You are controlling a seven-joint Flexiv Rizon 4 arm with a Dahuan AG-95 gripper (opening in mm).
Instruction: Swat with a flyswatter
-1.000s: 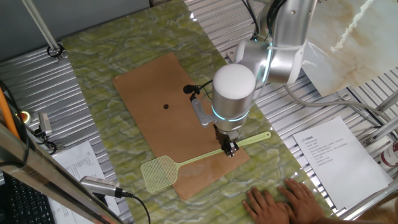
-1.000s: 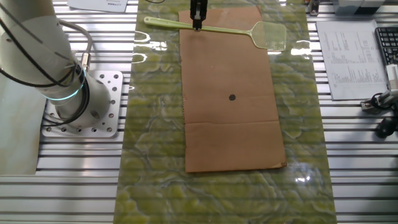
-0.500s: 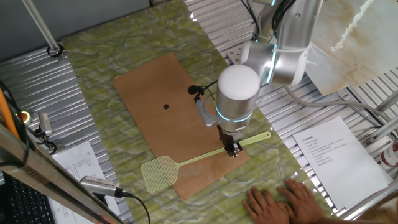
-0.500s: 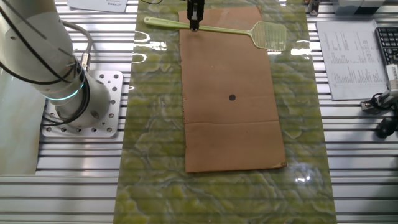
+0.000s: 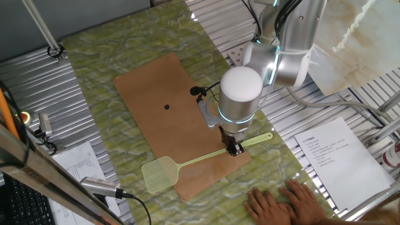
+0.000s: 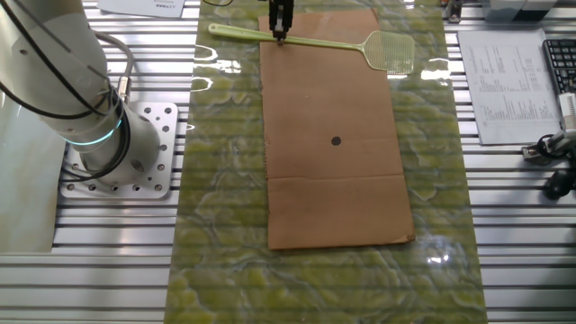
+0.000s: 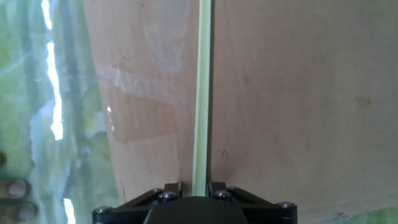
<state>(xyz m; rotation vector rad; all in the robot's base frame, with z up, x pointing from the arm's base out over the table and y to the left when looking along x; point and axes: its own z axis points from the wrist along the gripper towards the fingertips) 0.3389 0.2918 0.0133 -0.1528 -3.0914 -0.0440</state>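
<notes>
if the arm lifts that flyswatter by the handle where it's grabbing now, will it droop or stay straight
The flyswatter probably sags a little: its handle looks thin and long. The end effector sits near the handle's far end, so the mesh head hangs far out and may bob. It looks like light plastic, so weight seems minor.

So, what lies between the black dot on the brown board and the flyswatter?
Only bare brown board: in the other fixed view nothing sits between the black dot and the flyswatter, which the gripper meets at its handle.

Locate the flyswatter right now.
The flyswatter lies flat across the near end of the brown board in one fixed view, head overhanging left, with the gripper straddling its handle near the right end.
</notes>
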